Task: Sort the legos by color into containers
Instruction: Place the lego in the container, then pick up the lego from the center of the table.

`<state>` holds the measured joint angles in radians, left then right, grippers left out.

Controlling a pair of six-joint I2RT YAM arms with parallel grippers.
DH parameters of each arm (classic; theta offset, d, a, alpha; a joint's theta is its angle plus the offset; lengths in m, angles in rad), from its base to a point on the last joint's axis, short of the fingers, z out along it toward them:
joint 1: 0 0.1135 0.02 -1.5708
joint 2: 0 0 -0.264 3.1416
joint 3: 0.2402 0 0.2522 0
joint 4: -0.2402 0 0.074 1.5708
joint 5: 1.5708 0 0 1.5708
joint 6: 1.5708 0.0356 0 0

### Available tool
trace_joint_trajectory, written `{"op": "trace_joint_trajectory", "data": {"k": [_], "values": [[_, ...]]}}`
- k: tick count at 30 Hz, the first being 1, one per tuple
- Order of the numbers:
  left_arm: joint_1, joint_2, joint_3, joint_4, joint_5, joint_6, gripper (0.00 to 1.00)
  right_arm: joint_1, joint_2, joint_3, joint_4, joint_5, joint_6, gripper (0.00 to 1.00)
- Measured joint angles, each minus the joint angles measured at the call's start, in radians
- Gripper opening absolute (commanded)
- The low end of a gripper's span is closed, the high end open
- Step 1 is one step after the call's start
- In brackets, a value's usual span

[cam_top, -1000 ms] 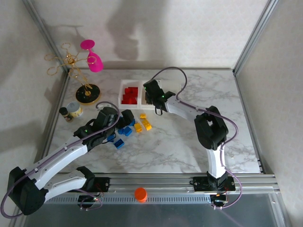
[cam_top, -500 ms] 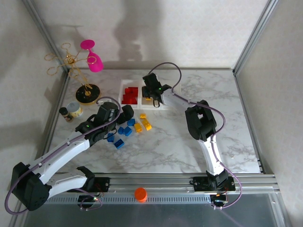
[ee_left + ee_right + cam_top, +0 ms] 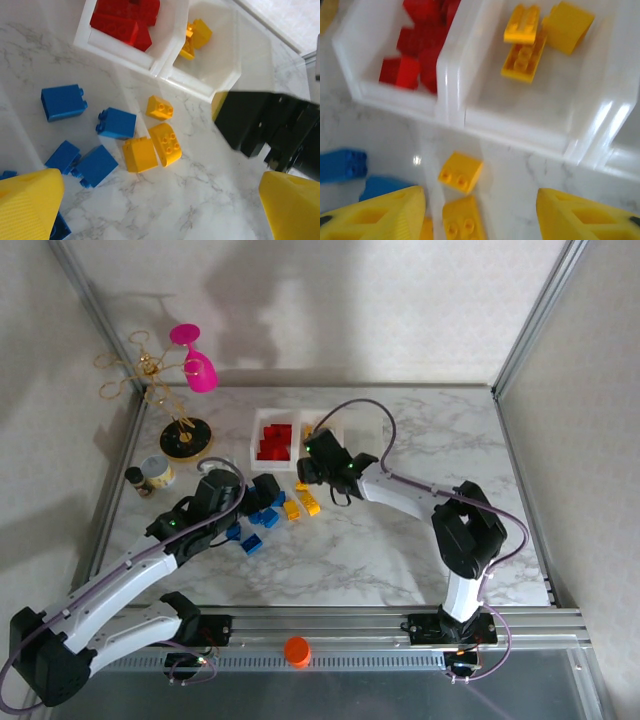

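Observation:
The containers are white bins in a row at the table's back: one (image 3: 262, 432) holds red legos (image 3: 419, 49), and the bin beside it (image 3: 530, 117) holds three yellow legos (image 3: 522, 46). Loose yellow legos (image 3: 301, 503) and blue legos (image 3: 256, 523) lie on the marble in front of the bins. My right gripper (image 3: 482, 220) is open and hovers low over the loose yellow legos (image 3: 461, 172), holding nothing. My left gripper (image 3: 160, 215) is open wide above the blue legos, with yellow legos (image 3: 167, 144) just ahead of it.
A black-and-gold stand base (image 3: 186, 438) with a wire tree and pink pieces (image 3: 197, 362) stands at the back left. A small jar (image 3: 157, 474) sits near it. An orange cap (image 3: 296, 649) rests on the front rail. Metal frame posts border the table.
My right gripper has pulled back from over the yellow bin to the loose yellow legos, and its jaws have opened. The left arm has drawn back slightly, still open.

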<state>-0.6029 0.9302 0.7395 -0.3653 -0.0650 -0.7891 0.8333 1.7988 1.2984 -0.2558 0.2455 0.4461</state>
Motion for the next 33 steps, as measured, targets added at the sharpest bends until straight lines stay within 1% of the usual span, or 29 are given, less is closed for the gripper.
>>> {"op": "trace_joint_trajectory", "data": {"k": [6, 9, 14, 22, 24, 33], "values": [[-0.029, -0.051, -0.038, -0.026, 0.002, -0.030, 1.00, 0.090, -0.021, -0.172, 0.027, 0.024, 0.055, 0.67], [-0.034, -0.080, -0.058, -0.034, 0.001, -0.050, 1.00, 0.114, -0.021, -0.223, 0.040, 0.023, 0.075, 0.69], [-0.035, -0.116, -0.105, -0.035, -0.006, -0.084, 1.00, 0.132, -0.015, -0.271, 0.098, 0.023, 0.086, 0.69], [-0.036, -0.117, -0.111, -0.037, -0.019, -0.103, 1.00, 0.132, 0.056, -0.267, 0.141, 0.051, 0.054, 0.61], [-0.037, -0.117, -0.111, -0.036, -0.026, -0.103, 1.00, 0.131, 0.068, -0.263, 0.140, 0.067, 0.037, 0.57], [-0.037, -0.110, -0.112, -0.036, -0.034, -0.103, 1.00, 0.124, 0.099, -0.230, 0.170, 0.061, -0.036, 0.49]]}}
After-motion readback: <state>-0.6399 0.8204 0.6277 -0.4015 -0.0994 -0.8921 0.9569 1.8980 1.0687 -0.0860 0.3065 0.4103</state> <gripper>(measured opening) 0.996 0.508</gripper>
